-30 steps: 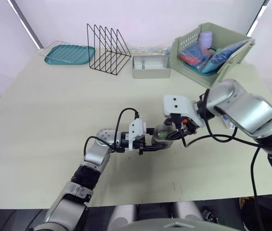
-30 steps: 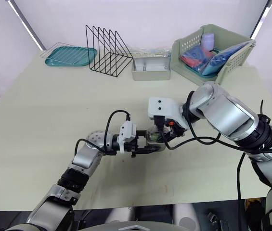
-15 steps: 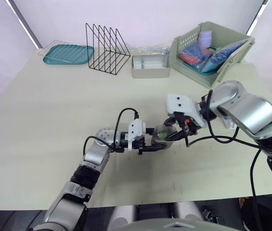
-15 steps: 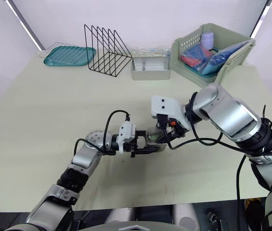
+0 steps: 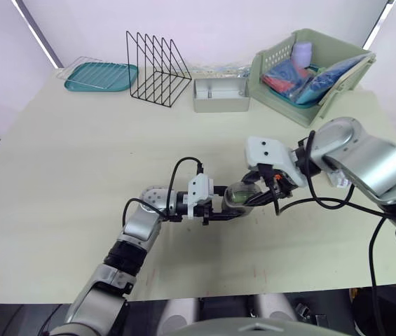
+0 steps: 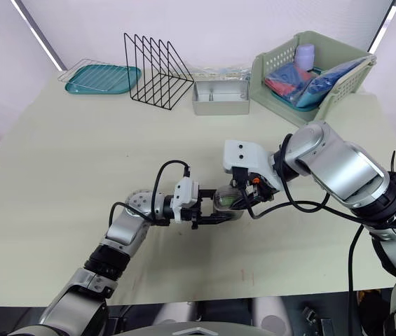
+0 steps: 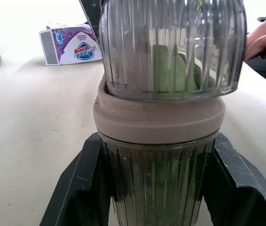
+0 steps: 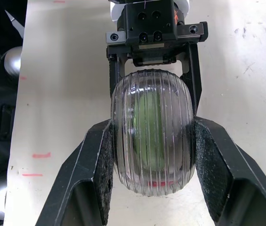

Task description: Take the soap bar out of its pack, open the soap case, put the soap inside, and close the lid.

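A clear ribbed soap case [image 5: 236,197] with a beige ring is held just above the table's middle, between both grippers. Green soap [image 7: 170,66] shows through its walls. My left gripper [image 5: 219,211] is shut on the lower half, its black fingers [image 7: 78,193] pressing both sides. My right gripper [image 5: 255,194] is shut on the upper clear half, the lid [image 8: 151,136], with its fingers [image 8: 97,169] on either side. The lid rests on the beige ring [image 7: 158,120], slightly skewed. The purple and white soap pack [image 7: 69,44] lies on the table beyond the case.
Along the far edge of the table stand a green basket [image 5: 310,66] of packets, a grey metal tray [image 5: 220,96], a black wire rack [image 5: 157,70] and a teal tray [image 5: 99,77]. A person's arm [image 7: 264,33] shows past the table edge.
The right wrist has drifted slightly to the right with the lid. Both grippers keep their hold on the case, and the left arm has stayed put.
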Action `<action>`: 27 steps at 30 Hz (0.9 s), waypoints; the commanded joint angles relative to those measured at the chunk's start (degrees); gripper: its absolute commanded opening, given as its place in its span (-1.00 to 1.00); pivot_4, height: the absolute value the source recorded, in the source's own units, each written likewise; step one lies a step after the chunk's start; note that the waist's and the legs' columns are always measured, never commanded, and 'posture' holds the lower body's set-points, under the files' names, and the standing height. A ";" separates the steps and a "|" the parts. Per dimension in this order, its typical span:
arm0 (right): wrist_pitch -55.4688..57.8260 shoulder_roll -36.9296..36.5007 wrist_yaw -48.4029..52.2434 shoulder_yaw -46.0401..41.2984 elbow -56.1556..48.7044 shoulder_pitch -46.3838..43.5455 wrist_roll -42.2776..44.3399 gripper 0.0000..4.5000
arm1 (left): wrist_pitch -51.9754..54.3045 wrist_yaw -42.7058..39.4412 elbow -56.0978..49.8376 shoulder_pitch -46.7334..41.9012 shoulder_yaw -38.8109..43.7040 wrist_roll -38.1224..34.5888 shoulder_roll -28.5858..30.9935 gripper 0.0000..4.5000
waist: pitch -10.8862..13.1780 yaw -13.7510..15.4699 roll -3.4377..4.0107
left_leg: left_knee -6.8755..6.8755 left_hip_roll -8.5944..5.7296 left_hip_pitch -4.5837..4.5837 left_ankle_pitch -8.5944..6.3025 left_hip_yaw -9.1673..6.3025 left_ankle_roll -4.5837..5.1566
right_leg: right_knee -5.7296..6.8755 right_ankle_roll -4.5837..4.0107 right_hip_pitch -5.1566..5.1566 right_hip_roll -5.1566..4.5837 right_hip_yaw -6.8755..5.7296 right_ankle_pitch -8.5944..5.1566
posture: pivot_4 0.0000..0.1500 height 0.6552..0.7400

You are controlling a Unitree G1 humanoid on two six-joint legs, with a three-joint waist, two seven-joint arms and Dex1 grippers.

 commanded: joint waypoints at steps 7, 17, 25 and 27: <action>0.24 0.29 -1.21 1.22 0.59 0.21 0.16 -0.15 | -0.78 0.96 -1.51 -1.13 1.45 -0.42 -0.07 -0.10 | 0.01 -0.01 0.00 | 0.00 0.00 0.00 0.00 -0.02 0.00 | 0.00 0.00 0.00 0.00 0.00 0.00 | 1.00 1.00; -0.51 0.58 -1.51 1.72 1.44 0.63 -0.15 -0.15 | -0.81 0.95 -1.67 -1.07 1.39 -0.41 -0.01 -0.10 | 0.01 -0.03 0.01 | -0.01 0.00 0.01 0.00 -0.04 0.00 | -0.01 0.00 0.00 0.00 -0.02 0.00 | 1.00 1.00; -1.14 -0.21 -1.04 2.07 1.34 1.18 -0.28 -0.15 | -0.71 0.91 -1.82 -1.06 1.33 -0.38 0.08 -0.10 | 0.01 -0.03 0.01 | -0.01 0.00 0.01 0.00 -0.05 0.00 | -0.02 0.00 0.00 0.00 -0.02 0.00 | 1.00 1.00; -1.27 -0.29 -0.97 2.08 1.37 1.19 -0.26 -0.15 | -0.71 0.89 -1.85 -1.04 1.32 -0.37 0.10 -0.10 | 0.01 -0.03 0.01 | -0.01 0.00 0.00 0.00 -0.06 0.00 | -0.02 0.00 0.00 0.00 -0.02 0.00 | 1.00 1.00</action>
